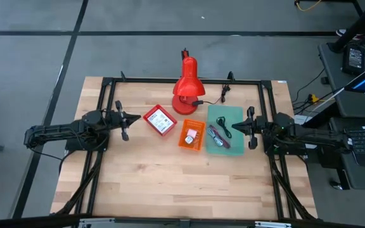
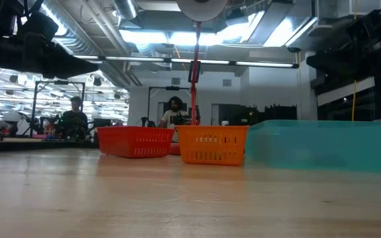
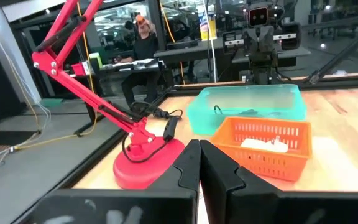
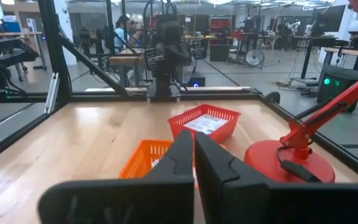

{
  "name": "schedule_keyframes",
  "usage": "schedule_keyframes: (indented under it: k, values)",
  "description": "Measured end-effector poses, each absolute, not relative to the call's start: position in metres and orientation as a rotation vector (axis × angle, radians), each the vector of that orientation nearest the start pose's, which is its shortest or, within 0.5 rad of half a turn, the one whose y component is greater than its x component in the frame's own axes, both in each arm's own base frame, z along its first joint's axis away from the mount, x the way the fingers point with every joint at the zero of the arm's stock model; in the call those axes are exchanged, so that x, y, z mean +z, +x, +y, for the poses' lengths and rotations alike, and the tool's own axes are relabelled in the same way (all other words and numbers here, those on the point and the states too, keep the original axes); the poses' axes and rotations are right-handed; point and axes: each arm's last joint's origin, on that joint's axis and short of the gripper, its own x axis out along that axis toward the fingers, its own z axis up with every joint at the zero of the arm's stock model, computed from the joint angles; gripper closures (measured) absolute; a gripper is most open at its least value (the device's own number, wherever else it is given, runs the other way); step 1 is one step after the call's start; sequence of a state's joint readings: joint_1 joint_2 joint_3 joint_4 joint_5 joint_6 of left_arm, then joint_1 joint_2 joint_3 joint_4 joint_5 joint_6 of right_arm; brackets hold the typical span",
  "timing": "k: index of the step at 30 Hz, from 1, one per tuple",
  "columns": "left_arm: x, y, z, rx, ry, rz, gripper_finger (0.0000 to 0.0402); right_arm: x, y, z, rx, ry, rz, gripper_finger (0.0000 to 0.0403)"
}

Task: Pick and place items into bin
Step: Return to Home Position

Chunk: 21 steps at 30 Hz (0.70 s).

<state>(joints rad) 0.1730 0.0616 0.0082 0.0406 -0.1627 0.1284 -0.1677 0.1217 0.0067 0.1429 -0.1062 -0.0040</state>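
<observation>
Items (image 1: 218,137) indistinct inside green bin (image 1: 232,116)

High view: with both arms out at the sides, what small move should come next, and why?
Probably only easing both arms into rest. The left gripper and right gripper sit shut at opposite sides, items lie inside the red bin, orange bin and green bin, and no loose item shows outside them.

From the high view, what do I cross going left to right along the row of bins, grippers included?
left gripper → red bin → orange bin → green bin → right gripper
</observation>
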Motion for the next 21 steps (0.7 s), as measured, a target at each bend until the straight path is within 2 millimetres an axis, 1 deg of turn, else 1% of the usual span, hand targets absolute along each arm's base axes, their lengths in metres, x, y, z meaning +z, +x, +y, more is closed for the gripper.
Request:
schedule_keyframes:
  k: [3, 9, 21]
  values:
    - [0.1654, 0.0984, 0.022, 0.335, 0.117, 0.032, 0.04, 0.1697, 0.1038, -0.0145, -0.062, 0.001, -0.028, 0.0403]
    - [0.1654, 0.0984, 0.0219, 0.335, 0.114, 0.032, 0.04, 0.1698, 0.1038, -0.0145, -0.061, 0.097, -0.031, 0.0403]
    - [0.1654, 0.0984, 0.022, 0.335, 0.116, 0.032, 0.04, 0.1698, 0.1038, -0.0145, -0.061, 0.095, -0.032, 0.0402]
